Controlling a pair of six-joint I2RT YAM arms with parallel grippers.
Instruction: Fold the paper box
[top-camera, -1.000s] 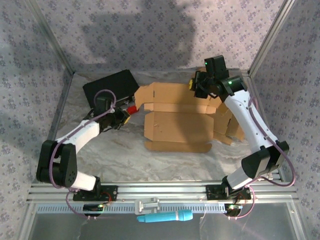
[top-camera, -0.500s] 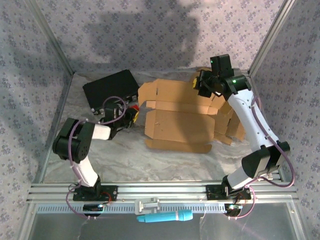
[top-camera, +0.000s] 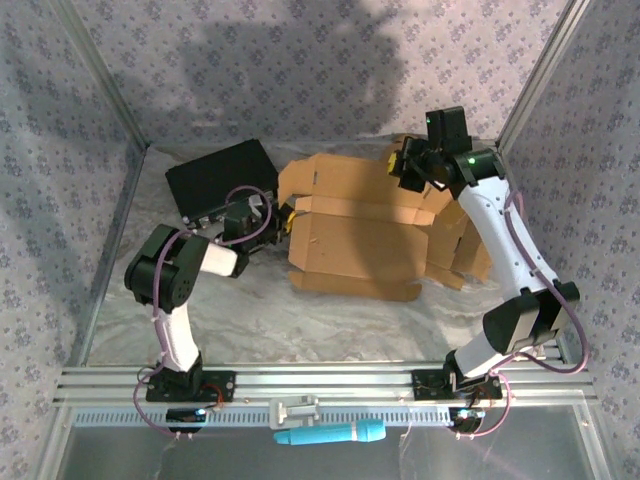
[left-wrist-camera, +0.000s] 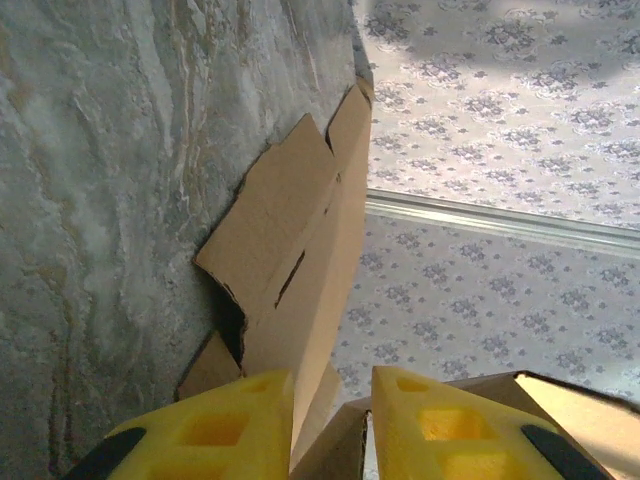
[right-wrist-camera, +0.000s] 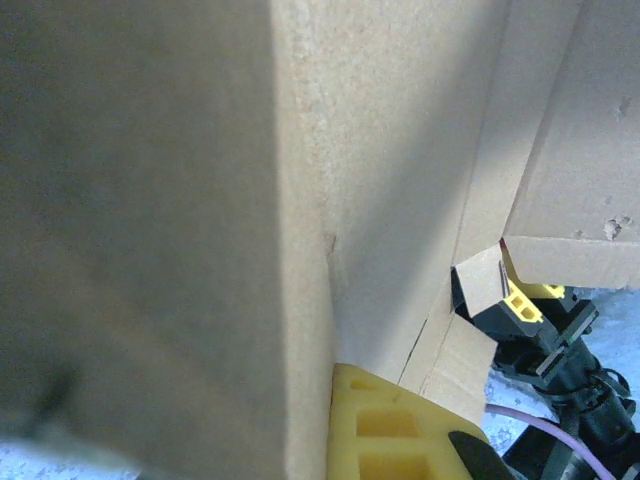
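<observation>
The brown paper box (top-camera: 355, 250) lies half unfolded in the middle of the table, its back panel raised. My right gripper (top-camera: 405, 170) is shut on that back panel's top right part; in the right wrist view one yellow finger (right-wrist-camera: 390, 435) presses against the cardboard (right-wrist-camera: 400, 150), and the other is hidden behind it. My left gripper (top-camera: 283, 215) sits at the box's left end. In the left wrist view its yellow jaws (left-wrist-camera: 332, 430) stand apart, with a flap edge of the box (left-wrist-camera: 290, 230) between them, close to the left finger. The left gripper (right-wrist-camera: 527, 305) also shows beyond the panel.
A black case (top-camera: 220, 180) lies at the back left, just behind the left gripper. A teal tool (top-camera: 330, 433) rests on the front rail. Metal frame posts and patterned walls close in the marbled table (top-camera: 250, 310) on three sides.
The left arm's elbow has swung inward and its gripper has slid right to the box's left edge, its jaws parting. The right gripper has shifted slightly right with the back panel.
</observation>
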